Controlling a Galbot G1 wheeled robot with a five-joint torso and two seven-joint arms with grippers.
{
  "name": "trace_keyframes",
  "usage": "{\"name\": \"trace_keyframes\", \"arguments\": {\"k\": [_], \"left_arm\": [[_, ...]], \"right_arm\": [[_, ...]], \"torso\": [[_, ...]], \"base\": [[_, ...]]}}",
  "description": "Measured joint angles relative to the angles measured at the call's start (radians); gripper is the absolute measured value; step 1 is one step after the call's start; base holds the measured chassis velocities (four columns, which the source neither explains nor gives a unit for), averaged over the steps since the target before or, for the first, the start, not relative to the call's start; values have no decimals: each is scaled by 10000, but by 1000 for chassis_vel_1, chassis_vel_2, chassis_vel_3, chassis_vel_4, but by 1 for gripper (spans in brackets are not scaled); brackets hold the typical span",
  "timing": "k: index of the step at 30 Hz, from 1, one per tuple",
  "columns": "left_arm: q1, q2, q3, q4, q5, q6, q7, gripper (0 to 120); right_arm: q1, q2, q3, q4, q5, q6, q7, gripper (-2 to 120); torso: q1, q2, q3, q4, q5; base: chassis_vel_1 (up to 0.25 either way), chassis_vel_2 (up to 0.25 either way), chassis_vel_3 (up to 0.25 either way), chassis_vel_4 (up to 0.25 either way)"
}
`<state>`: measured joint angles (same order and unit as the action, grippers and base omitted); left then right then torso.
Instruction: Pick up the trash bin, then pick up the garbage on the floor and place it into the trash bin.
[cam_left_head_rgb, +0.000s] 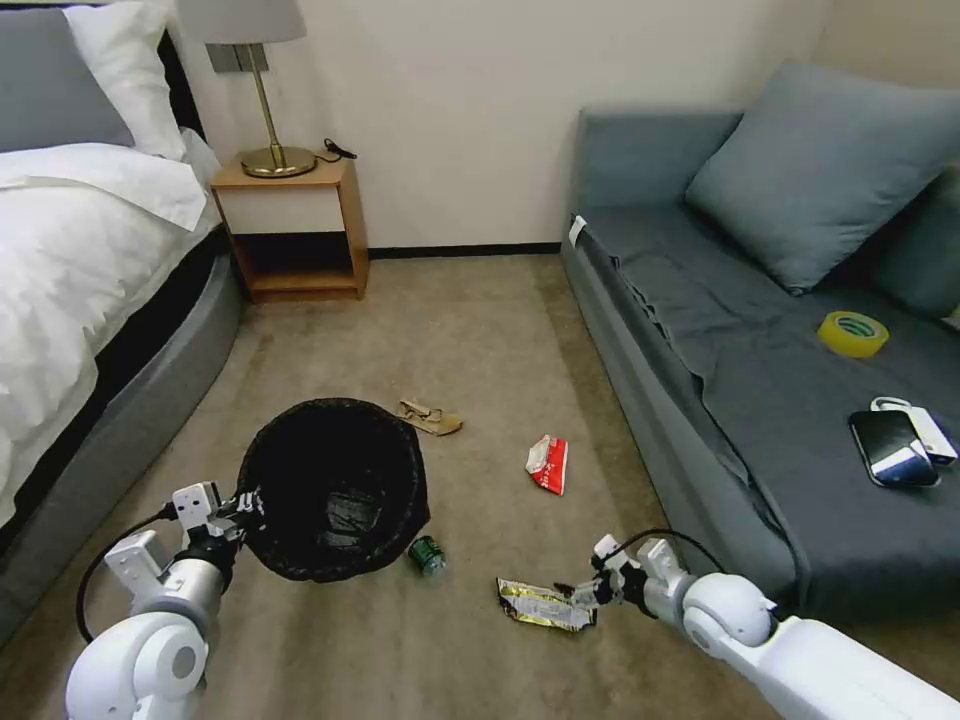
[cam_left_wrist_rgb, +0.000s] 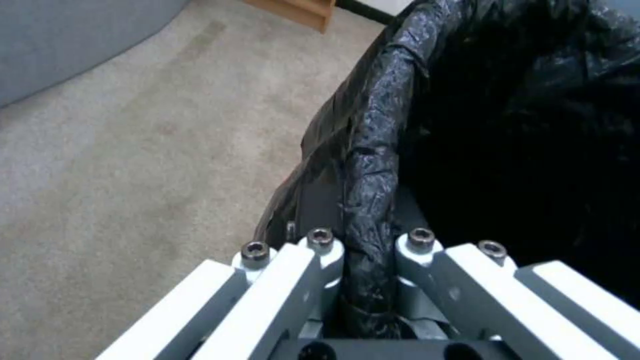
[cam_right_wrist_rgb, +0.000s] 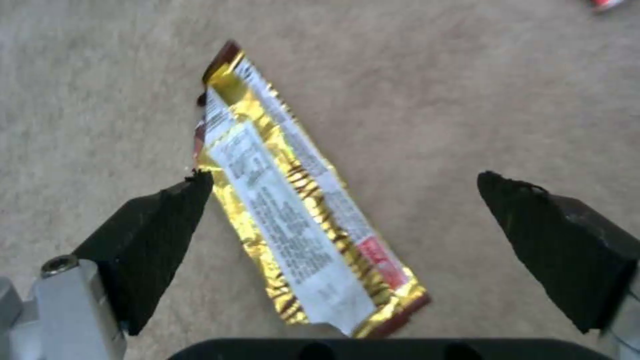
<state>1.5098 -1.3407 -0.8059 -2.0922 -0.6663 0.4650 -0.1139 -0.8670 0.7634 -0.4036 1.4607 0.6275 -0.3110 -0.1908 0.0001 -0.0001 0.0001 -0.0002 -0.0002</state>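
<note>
The trash bin (cam_left_head_rgb: 335, 490), round and lined with a crinkly black bag, is at the lower left of the carpet in the head view. My left gripper (cam_left_head_rgb: 245, 505) is shut on its rim (cam_left_wrist_rgb: 370, 200), with the bag pinched between the fingers. Garbage lies on the floor: a gold snack wrapper (cam_left_head_rgb: 545, 604), a small green-labelled bottle (cam_left_head_rgb: 427, 555) beside the bin, a red-and-white packet (cam_left_head_rgb: 548, 464) and crumpled tan paper (cam_left_head_rgb: 430, 417). My right gripper (cam_right_wrist_rgb: 347, 200) is open just above the gold wrapper (cam_right_wrist_rgb: 300, 210), one finger at each side of it.
A grey sofa (cam_left_head_rgb: 720, 400) runs along the right, with a yellow tape roll (cam_left_head_rgb: 852, 333) and a black phone (cam_left_head_rgb: 892, 447) on it. A bed (cam_left_head_rgb: 90, 290) is on the left, and a wooden nightstand (cam_left_head_rgb: 295, 225) with a lamp stands by the far wall.
</note>
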Motion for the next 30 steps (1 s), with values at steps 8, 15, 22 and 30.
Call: {"name": "trace_keyframes", "arguments": {"k": [8,15,22,30], "left_arm": [[-52,44,-68,236,-62,-142,196,4],[-89,195,-190,393,-188,-259,343,4],[13,388,-472,563,-383,-443,515,4],[124,577,-612,684,-549,-636,639,4]], "right_arm": [[1741,344,-1743,-932,206,17,-311,100],[3177,526,-3639,-1601,770,27,-963,100],[3418,696,-4453,-1898,892,201,-1505,100],[3303,1046,-4532,-2443,553,315,-1538,100]], "torso": [[0,0,0,3,0],[0,0,0,3,0],[0,-1,0,2,2],[0,0,-1,2,3]], "base": [[0,0,0,0],[0,0,0,0],[0,0,0,0],[0,0,0,0]]}}
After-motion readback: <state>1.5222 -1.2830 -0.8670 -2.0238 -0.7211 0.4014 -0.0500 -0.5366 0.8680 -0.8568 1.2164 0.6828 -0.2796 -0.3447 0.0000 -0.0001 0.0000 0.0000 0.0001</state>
